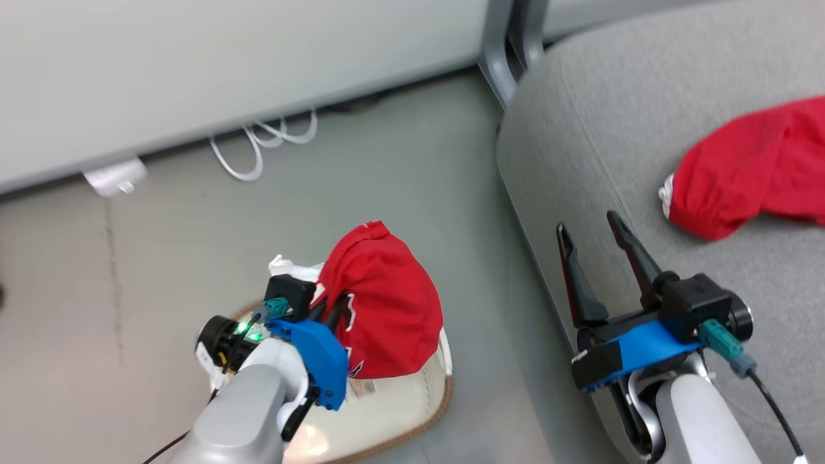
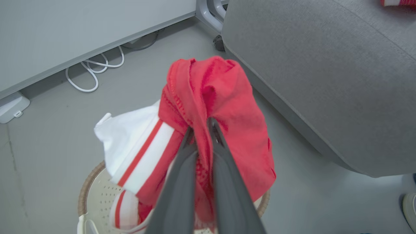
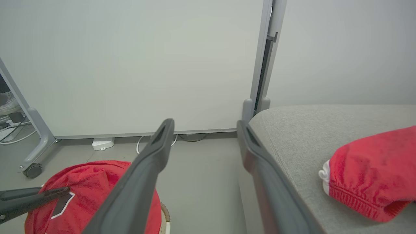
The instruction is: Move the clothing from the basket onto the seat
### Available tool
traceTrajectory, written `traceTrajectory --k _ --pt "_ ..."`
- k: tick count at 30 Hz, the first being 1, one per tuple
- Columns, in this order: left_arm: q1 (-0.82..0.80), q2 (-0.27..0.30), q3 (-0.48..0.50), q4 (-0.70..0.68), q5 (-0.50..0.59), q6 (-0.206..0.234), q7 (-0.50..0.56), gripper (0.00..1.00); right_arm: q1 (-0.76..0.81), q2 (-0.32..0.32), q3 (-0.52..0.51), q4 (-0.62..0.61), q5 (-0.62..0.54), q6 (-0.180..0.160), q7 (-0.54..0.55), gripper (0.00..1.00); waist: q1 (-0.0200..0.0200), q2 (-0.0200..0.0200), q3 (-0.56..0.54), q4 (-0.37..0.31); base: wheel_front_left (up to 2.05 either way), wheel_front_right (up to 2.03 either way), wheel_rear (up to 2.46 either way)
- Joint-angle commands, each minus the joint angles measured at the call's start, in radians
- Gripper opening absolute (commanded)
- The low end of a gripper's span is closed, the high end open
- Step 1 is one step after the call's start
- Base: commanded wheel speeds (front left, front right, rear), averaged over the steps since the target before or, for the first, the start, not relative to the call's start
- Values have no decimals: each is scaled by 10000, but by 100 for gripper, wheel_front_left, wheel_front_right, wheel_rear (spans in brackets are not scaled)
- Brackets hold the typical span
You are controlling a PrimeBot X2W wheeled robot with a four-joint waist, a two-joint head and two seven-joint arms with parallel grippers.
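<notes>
Head view gives you a red garment (image 1: 387,303) pinched in the closed left gripper (image 2: 200,127), hanging just above the basket (image 1: 443,386) beside the sofa (image 1: 612,116). Another red piece (image 1: 754,167) already lies on the sofa, so you're partway, with this one left to carry over; the right gripper (image 1: 586,222) stands wide and empty. Black-and-white lettering on the held garment is too folded to read.

Bright, even, diffuse light with no single source evident. Shadows are soft, with a faint one under the clothing (image 1: 754,167) on the seat (image 1: 580,129). Head view slightly soft throughout. Glare inside the basket (image 1: 412,406) (near washed out at the bottom edge). Left wrist: white trim (image 2: 126,136) blown out, left fingers (image 2: 175,195) out of focus. Right wrist: right fingers (image 3: 136,188) blurred, post (image 3: 34,128) leans at the edge.
</notes>
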Motion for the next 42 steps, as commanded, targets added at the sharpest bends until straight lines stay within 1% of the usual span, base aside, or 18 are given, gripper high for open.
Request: traceTrajectory --k 1,8,17,21,27,31,37,38,41,42 --pt "47 -24 -275 -272 -239 -41 22 0 294 -48 39 -61 14 -3 103 100 4 0 -1334 811 0 0 0" --pt "-649 0 -1738 -1790 -1698 -52 329 0 863 -68 179 -255 131 -4 486 100 4 0 -2186 1026 0 0 0" --pt "-1639 -4 -2783 -2910 -3256 -49 614 0 1176 -119 577 -425 238 -3 843 100 4 0 -2752 1081 0 0 0" --pt "-2129 -3 -3358 -3318 -3798 168 771 0 1217 -119 670 -470 280 -3 911 100 4 0 -2864 1097 0 0 0" --pt "-2690 -3 -4035 -3388 -4400 518 696 0 1132 -151 856 -518 332 -3 936 100 4 0 -2927 1016 0 0 0" --pt "-2841 -3 -4406 -3323 -4780 629 584 0 1145 -181 991 -530 341 -3 964 100 4 0 -2953 983 0 0 0" --pt "-2935 -5 -4845 -3224 -5181 774 468 0 1072 -161 1634 -556 499 -3 1045 100 4 0 -2979 923 0 0 0" --pt "-2966 -5 -4997 -3194 -5328 820 423 0 928 -144 1863 -463 586 -3 1083 100 4 0 -2980 906 0 0 0" --pt "-3000 -5 -5161 -3186 -5476 859 387 0 738 -113 2046 -292 623 -3 1086 100 4 0 -2982 904 0 0 0" --pt "-3031 -5 -5296 -3182 -5600 903 340 0 516 -90 2141 -41 551 -3 1053 100 4 0 -2974 906 0 0 0"
